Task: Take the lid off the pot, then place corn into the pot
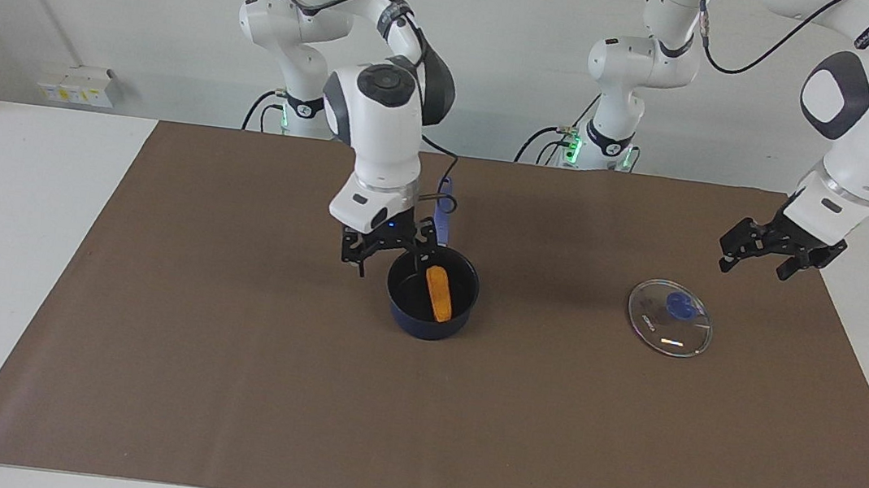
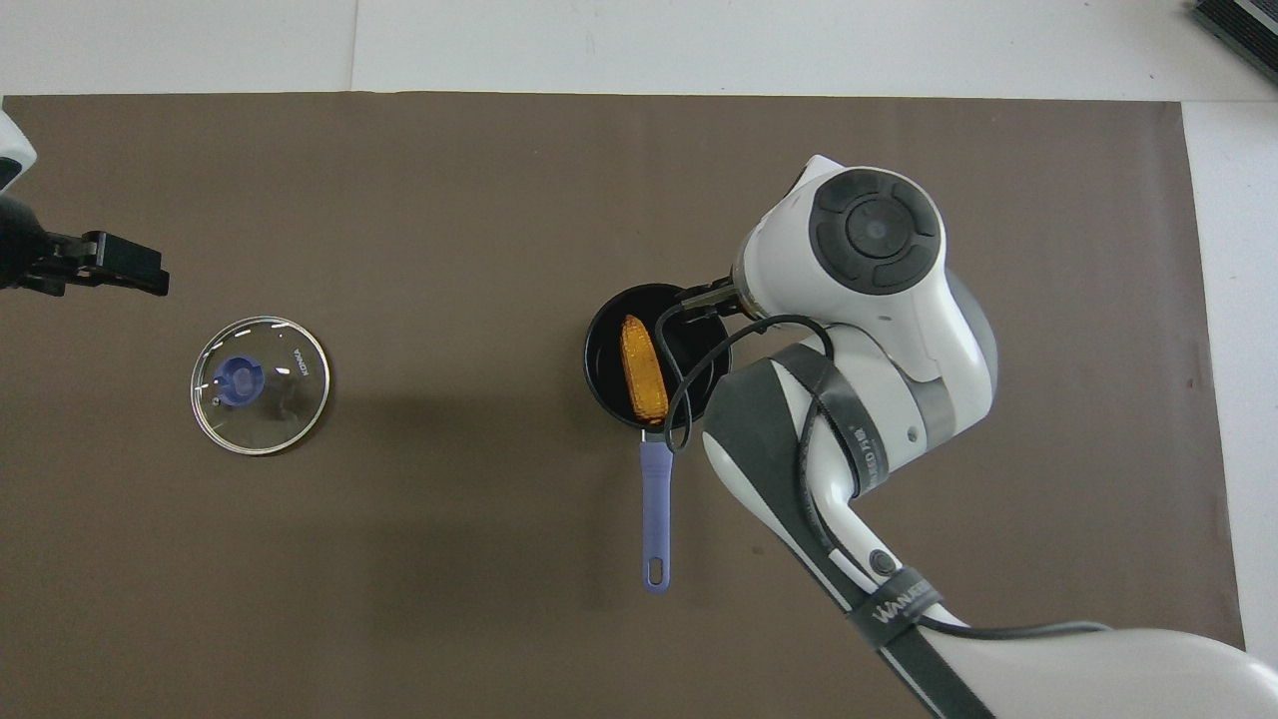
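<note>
mat (image 1: 222, 383): brown sheet over the table, everything sits on it.
R arm: comes in from its base, I've got it raised by the pot's rim.
L arm: still moving up and away from the lid, at the lid's end of the table.
pot (image 1: 430, 302): dark navy, mid-mat, handle (image 2: 655, 509) pointing 6 o'clock in overhead view, i.e. toward the robots.
lid (image 1: 670, 317): off the pot, flat on the mat, knob up, well apart from pot toward L arm's end; 9 o'clock of pot in overhead view.
corn (image 1: 439, 292): lying in the pot, long axis running 12-to-6 in overhead view.
R gripper (image 1: 389, 251): fingers spread wide, holds nothing; over the pot's rim at about 10 o'clock in facing view, clear of the corn.
L gripper (image 1: 769, 251): fingers apart, empty; in the air at about 1 o'clock of the lid in facing view, not touching it.
step in hand: I judge both parts done, only the retreat left.
doing it well: I'd lift R gripper straight up first, then pull away, so fingers and cable don't clip the rim or nudge the handle. Leave the lid alone.
</note>
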You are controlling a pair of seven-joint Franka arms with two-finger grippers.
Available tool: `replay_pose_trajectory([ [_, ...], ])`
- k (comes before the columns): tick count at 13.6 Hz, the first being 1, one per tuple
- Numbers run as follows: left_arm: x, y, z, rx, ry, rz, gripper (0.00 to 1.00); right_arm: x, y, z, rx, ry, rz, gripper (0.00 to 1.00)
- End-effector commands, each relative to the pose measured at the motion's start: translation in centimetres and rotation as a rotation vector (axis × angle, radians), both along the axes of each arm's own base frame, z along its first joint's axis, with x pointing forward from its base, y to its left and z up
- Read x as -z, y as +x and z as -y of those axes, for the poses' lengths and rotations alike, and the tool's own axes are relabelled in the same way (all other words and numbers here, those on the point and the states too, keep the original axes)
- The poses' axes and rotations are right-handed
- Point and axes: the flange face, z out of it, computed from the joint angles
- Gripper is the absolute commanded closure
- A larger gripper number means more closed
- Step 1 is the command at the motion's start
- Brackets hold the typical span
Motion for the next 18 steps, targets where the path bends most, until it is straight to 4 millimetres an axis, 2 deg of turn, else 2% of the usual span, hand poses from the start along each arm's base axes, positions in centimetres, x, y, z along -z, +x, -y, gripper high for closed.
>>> replay_pose_trajectory([
  [1,-2.3,0.4,0.0,-0.016,-0.015,-0.026,0.0,-2.4,0.2,3.8,0.002,-0.007,0.012,0.0],
  [5,-4.5,-0.7,-0.3,-0.004,-0.013,-0.01,0.0,-6.9,0.0,9.5,0.091,-0.01,0.042,0.0],
  [9,-5.4,-1.8,-0.8,0.019,-0.009,-0.008,0.0,-11.7,-2.5,13.7,0.157,-0.03,0.018,0.0],
  [11,-5.6,-2.2,-0.9,0.019,-0.001,-0.041,0.0,-13.5,-3.7,15.8,0.205,0.018,-0.007,0.0],
  [13,-6.3,-2.7,-1.0,0.03,-0.002,-0.033,0.0,-14.4,-4.3,17.8,0.229,0.026,-0.023,0.0],
  [15,-6.0,-3.2,-0.9,0.044,-0.004,-0.037,0.0,-15.6,-4.6,19.8,0.183,0.01,-0.042,0.0],
  [17,-5.8,-3.4,-0.9,0.044,-0.005,-0.043,0.0,-16.0,-4.9,23.1,0.141,0.01,-0.072,0.0],
  [18,-6.0,-3.5,-0.8,0.045,-0.004,-0.04,0.0,-16.1,-4.9,25.4,0.121,0.016,-0.072,0.0],
])
